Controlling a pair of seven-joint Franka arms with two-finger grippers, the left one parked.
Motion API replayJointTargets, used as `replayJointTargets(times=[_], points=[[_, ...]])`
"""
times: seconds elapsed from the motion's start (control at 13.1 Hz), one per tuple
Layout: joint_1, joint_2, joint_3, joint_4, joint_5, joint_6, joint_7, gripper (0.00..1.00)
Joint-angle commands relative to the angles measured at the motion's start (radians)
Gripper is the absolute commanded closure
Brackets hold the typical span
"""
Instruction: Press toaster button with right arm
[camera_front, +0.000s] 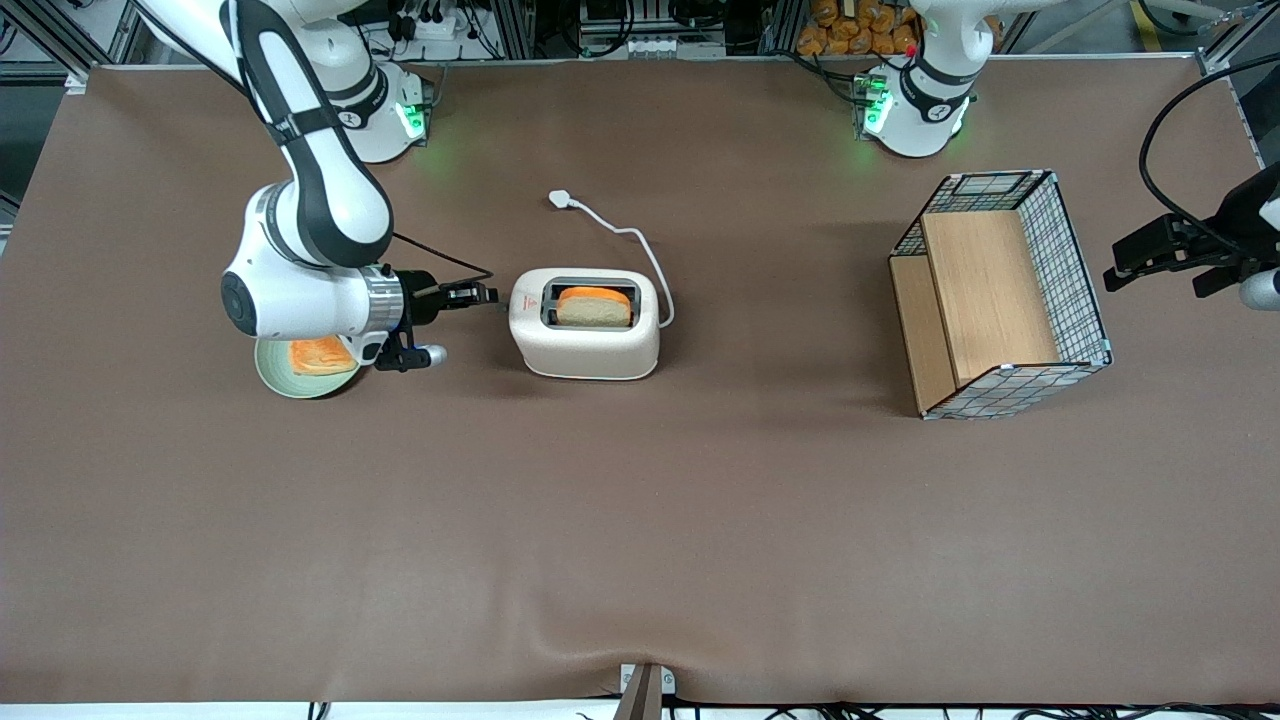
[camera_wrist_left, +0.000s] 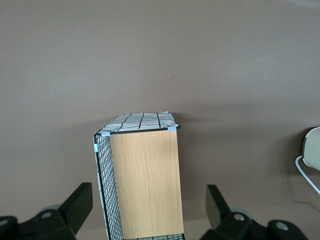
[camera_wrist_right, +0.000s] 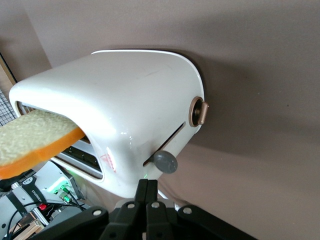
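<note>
The cream-white toaster (camera_front: 585, 340) stands mid-table with a slice of toast (camera_front: 594, 306) sticking up out of its top slot. My right gripper (camera_front: 490, 294) is level with the toaster's short end, at the working arm's side, with its tips right at that end. In the right wrist view the toaster (camera_wrist_right: 130, 95) takes up the middle and left of the frame. The grey toaster button (camera_wrist_right: 165, 161) sits at the end of its lever slot nearer the toaster's top. My gripper (camera_wrist_right: 147, 184) is shut and empty, its tips just short of the knob. The button is hidden in the front view.
A round bronze dial (camera_wrist_right: 198, 111) sits on the same toaster end. A green plate (camera_front: 290, 382) with toast lies under my wrist. The white cord (camera_front: 620, 232) trails away from the toaster. A wire-and-wood basket (camera_front: 1000, 300) lies toward the parked arm's end; it also shows in the left wrist view (camera_wrist_left: 142, 185).
</note>
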Motion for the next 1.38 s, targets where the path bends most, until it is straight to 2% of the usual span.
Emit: replayJointTargets(times=[0.0, 0.99, 1.3], points=[[0.000, 0.015, -0.007, -0.010, 0.042, 0.015, -0.038, 1.00], [0.010, 0.116, -0.007, -0.006, 0.056, 0.090, -0.077, 1.00], [0.023, 0.151, -0.007, -0.006, 0.086, 0.101, -0.079, 1.00]])
